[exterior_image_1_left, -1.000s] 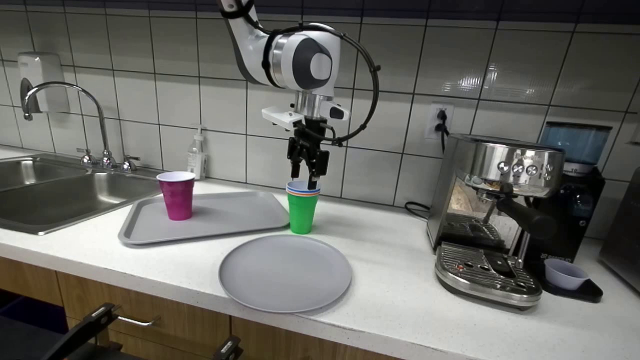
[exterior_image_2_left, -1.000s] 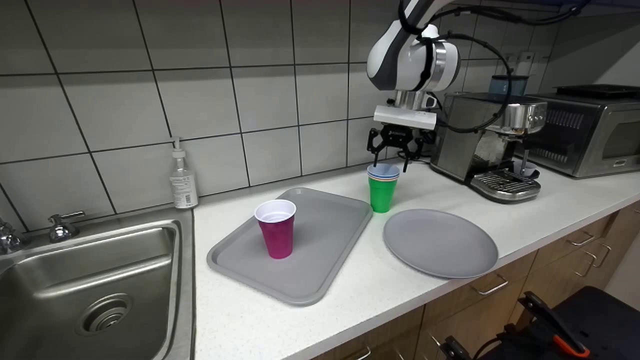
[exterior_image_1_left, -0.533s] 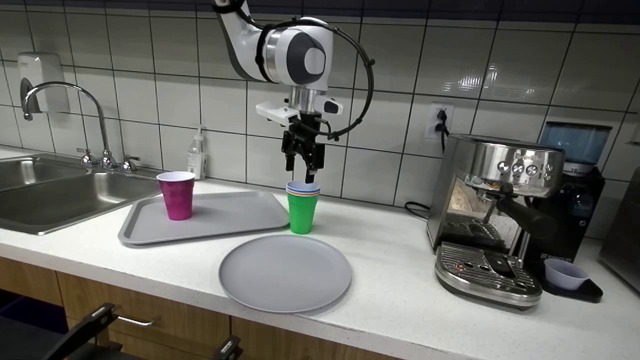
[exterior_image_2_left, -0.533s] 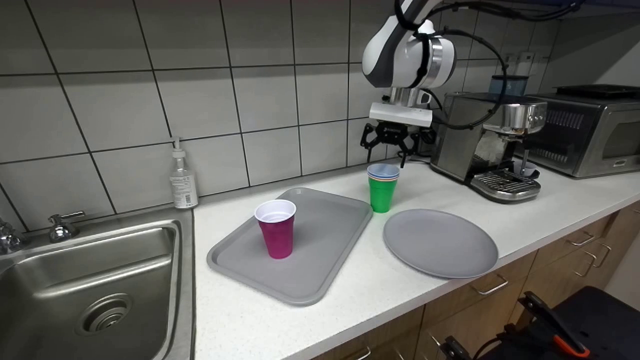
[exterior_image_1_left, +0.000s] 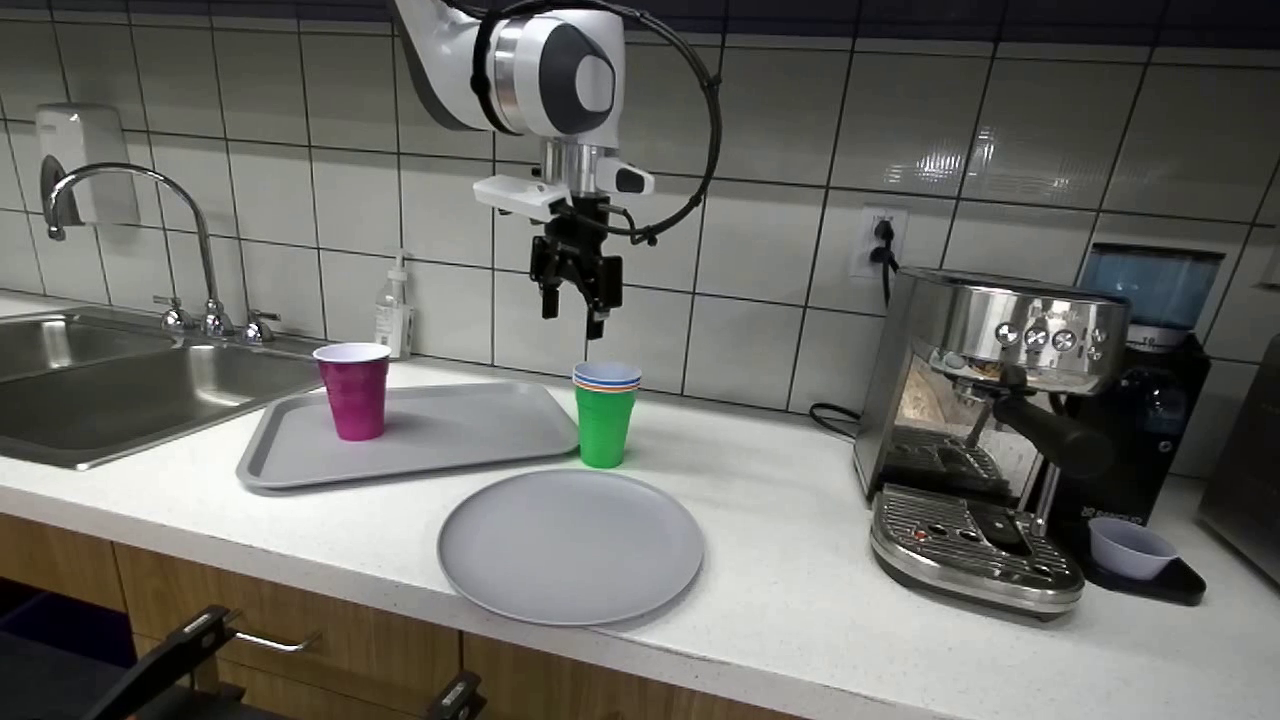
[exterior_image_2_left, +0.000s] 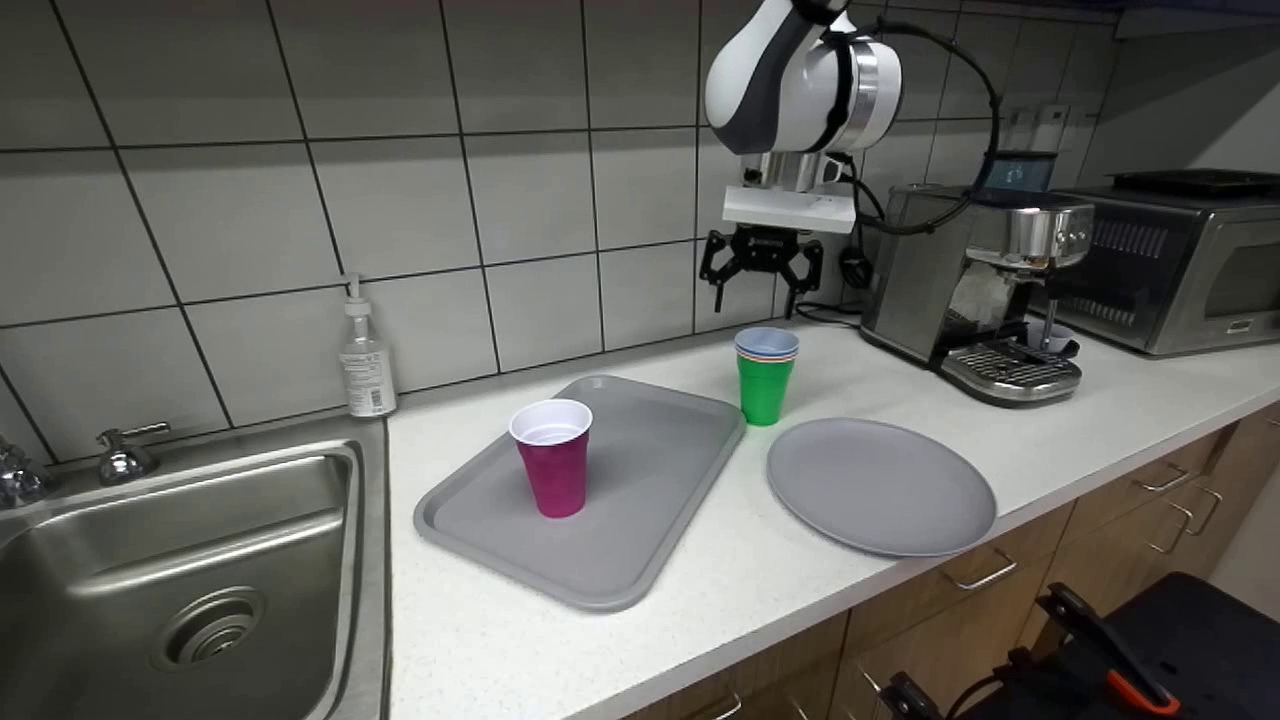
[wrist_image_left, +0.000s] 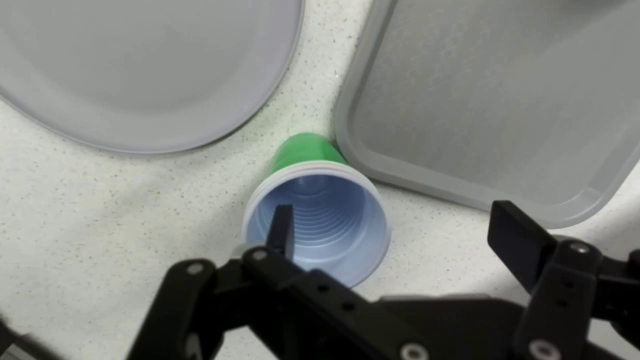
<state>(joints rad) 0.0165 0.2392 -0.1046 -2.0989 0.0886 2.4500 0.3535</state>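
My gripper (exterior_image_1_left: 572, 322) hangs open above the counter with nothing between its fingers. Just below it stands a stack of nested cups (exterior_image_1_left: 603, 425), green outside, with orange and blue rims on top. In the wrist view, one fingertip (wrist_image_left: 283, 225) overlaps the pale blue mouth of the stacked cups (wrist_image_left: 320, 220); the opposite finger (wrist_image_left: 517, 240) is off to the right near the tray's corner. Both exterior views show the fingertips clear of the rim. A magenta cup (exterior_image_2_left: 556, 475) with a white inside stands upright on the grey rectangular tray (exterior_image_2_left: 650, 500).
A round grey plate (exterior_image_1_left: 570, 545) lies in front of the stack. The tray's corner (wrist_image_left: 360, 145) is close beside the stack. An espresso machine (exterior_image_1_left: 980, 400), a microwave (exterior_image_2_left: 1180, 260), a soap bottle (exterior_image_2_left: 366, 370) and a sink (exterior_image_2_left: 200, 560) are around. Tiled wall (exterior_image_1_left: 760, 260) runs behind.
My gripper has risen from the rim of the cup stack and shifted to the left in both exterior views. The cups, tray and plate have stayed put.
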